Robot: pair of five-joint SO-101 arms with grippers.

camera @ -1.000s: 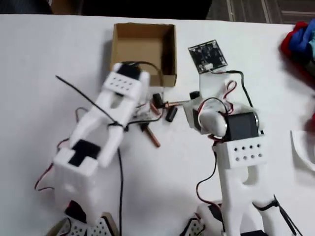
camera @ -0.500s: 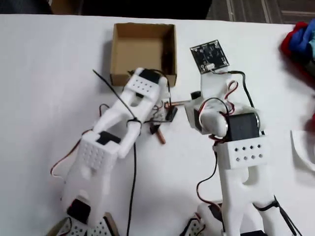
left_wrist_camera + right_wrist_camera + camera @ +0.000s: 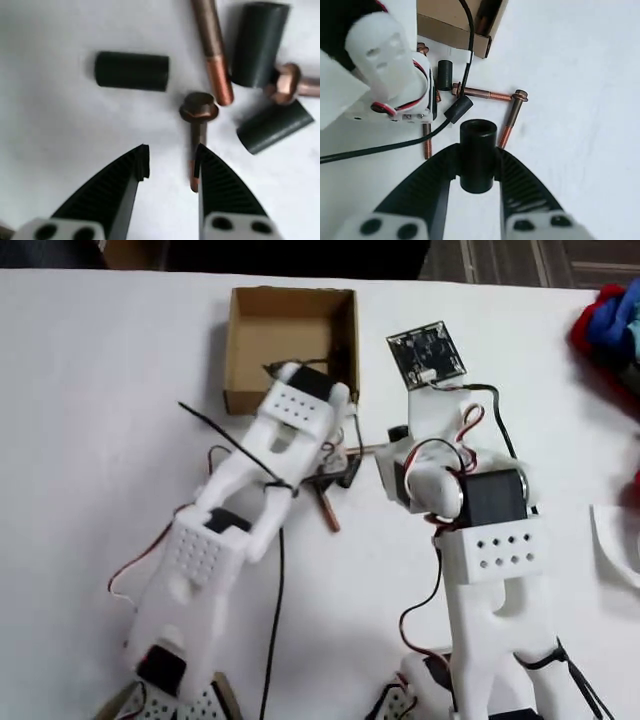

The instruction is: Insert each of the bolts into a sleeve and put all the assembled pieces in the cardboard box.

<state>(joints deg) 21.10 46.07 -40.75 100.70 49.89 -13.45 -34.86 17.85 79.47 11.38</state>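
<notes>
Starting from the near edge of the table (image 3: pixel 80 390), the right gripper (image 3: pixel 477 152) held a black sleeve (image 3: pixel 478 134) upright, jaws clamped on its sides, and it had not shifted over the past second. The left arm (image 3: pixel 270 440), by contrast, had swung in from the table's left side toward the loose parts lying just short of the cardboard box (image 3: pixel 240 400). The left gripper (image 3: pixel 171 155) now hung over those parts, jaws parted and empty. One finger was touching or just beside the threaded end of a bolt (image 3: pixel 198 120) lying flat, with a spare sleeve (image 3: pixel 132 71) apart beyond it. That approach suggested this bolt was the next pick, meant for the held sleeve. Farther on, toward the far edge, stood the box; whether it held anything could not be told.
</notes>
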